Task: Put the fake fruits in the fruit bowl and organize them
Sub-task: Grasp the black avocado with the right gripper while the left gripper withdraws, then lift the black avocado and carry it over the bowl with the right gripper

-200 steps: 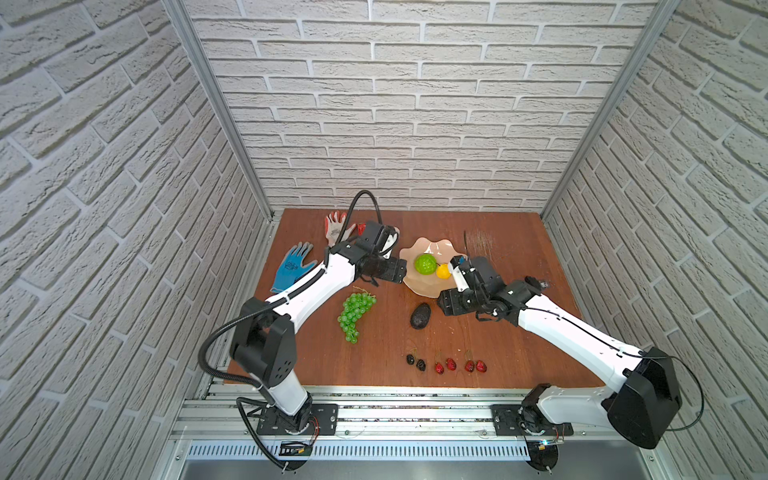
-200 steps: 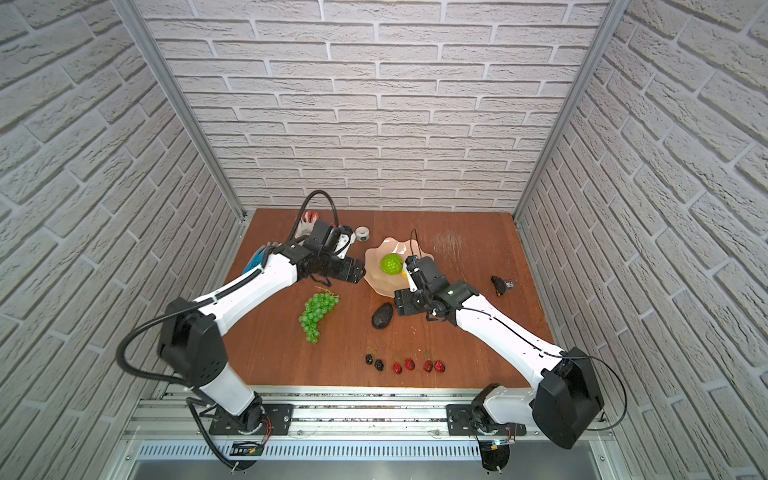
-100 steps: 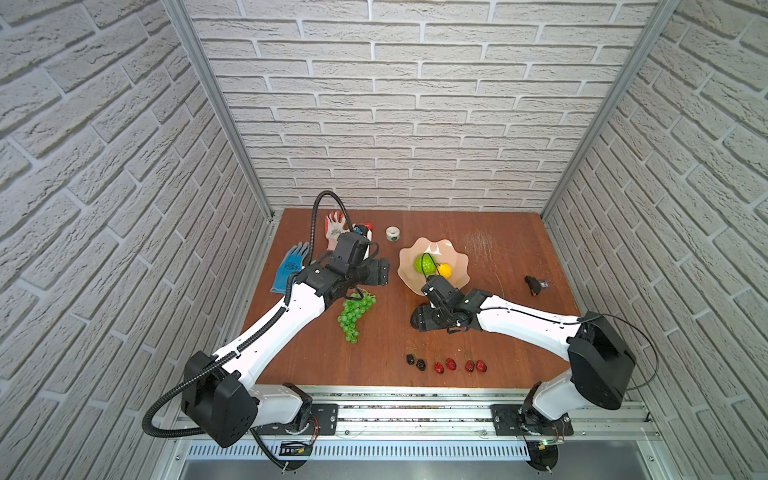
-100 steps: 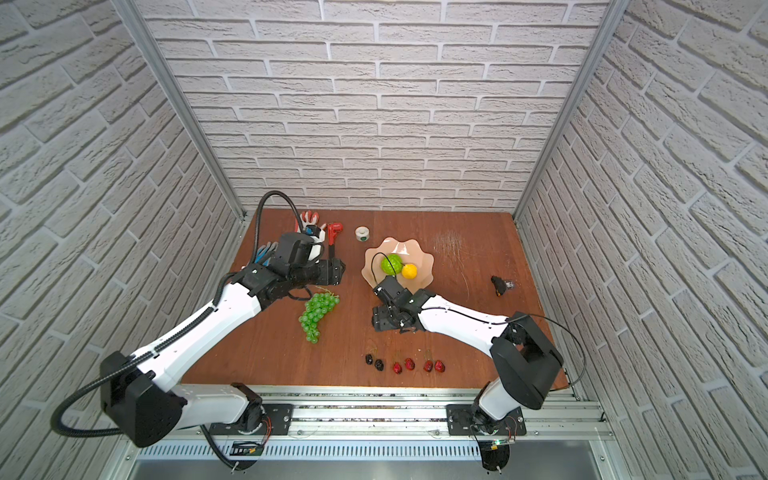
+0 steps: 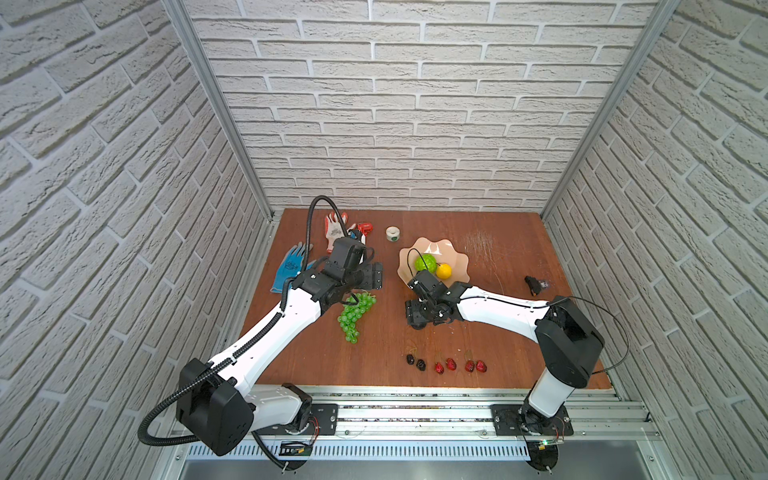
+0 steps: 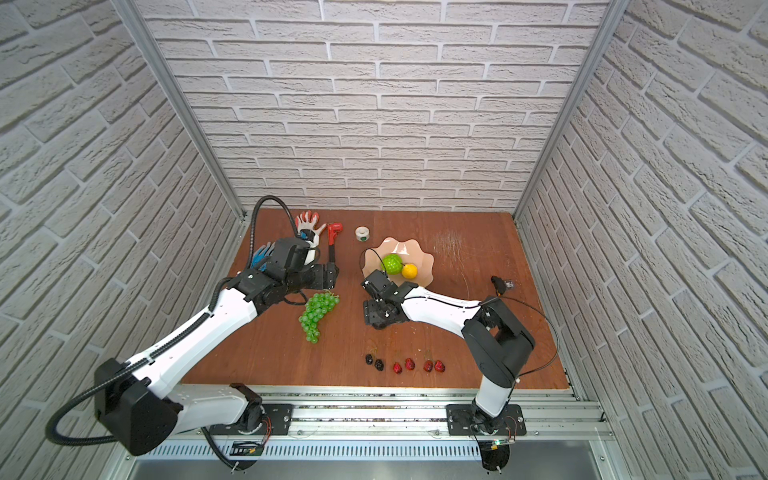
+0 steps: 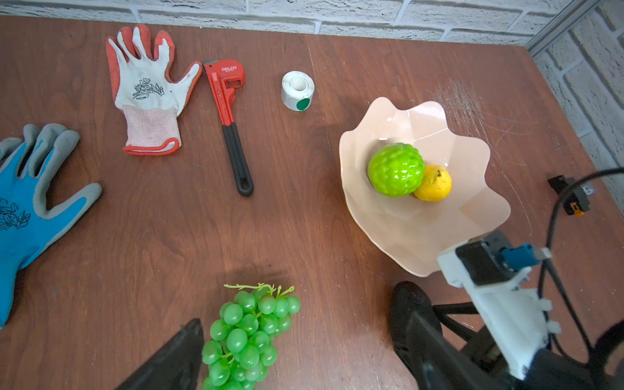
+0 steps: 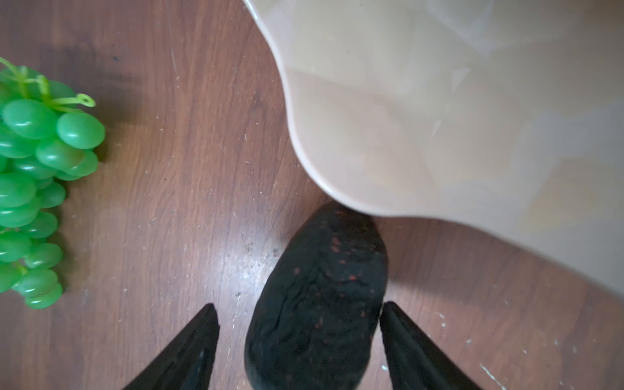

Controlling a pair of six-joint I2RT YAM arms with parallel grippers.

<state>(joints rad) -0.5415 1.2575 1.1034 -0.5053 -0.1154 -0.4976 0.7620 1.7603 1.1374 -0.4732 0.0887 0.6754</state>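
**Avocado between open fingers: centre, close, draw back, lift**

R arm: the right fingers (image 8: 415, 344) stand apart w/ nothing gripped, one on each side of the dark avocado (image 8: 317, 297), which lies on the worktop (image 8: 189, 202). One finger is almost on the skin. The other shows a strip of wood between it and the fruit, so the grip is off-centre. Best to shift a touch away from the gap side before closing, else the fruit prob. rolls or skids. Close across the fat middle, not the narrow end.

Just past the tips, the avocado's far end tucks under the overhanging rim of the fruit bowl (image 8: 405, 135). A straight lift likely knocks the rim, so draw back first, then go up & over. Further in, the bumpy green ball (image 7: 395, 169) and lemon (image 7: 434, 183) sit touching, already in the bowl. Set down on the bare side nearer the fingers.

L arm: the left fingers (image 7: 175, 358) are wide apart & empty, over the grape bunch (image 7: 246, 331) on the worktop. The cherry pairs (image 5: 444, 365) lie well behind both arms' fingers, not yet in the bowl.
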